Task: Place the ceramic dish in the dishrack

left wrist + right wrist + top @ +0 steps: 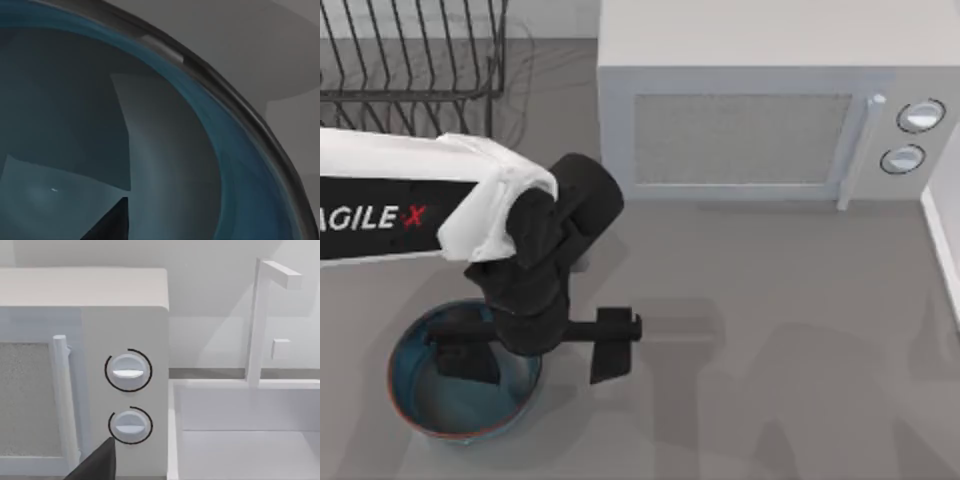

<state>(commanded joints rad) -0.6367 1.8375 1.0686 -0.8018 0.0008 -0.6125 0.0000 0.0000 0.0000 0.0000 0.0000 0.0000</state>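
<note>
Black and white, the left arm reaches in from the top view's left, its left gripper spread apart, one finger inside the ceramic dish, the other outside past its rim. That dish sits on the grey table at front left, well apart from the dishrack at back left, beside a white microwave.

From the left wrist, the dish's blue inner wall looms close.

From the right wrist, the microwave's two dials and a white sink appear; whether the right gripper is open I cannot tell.
</note>
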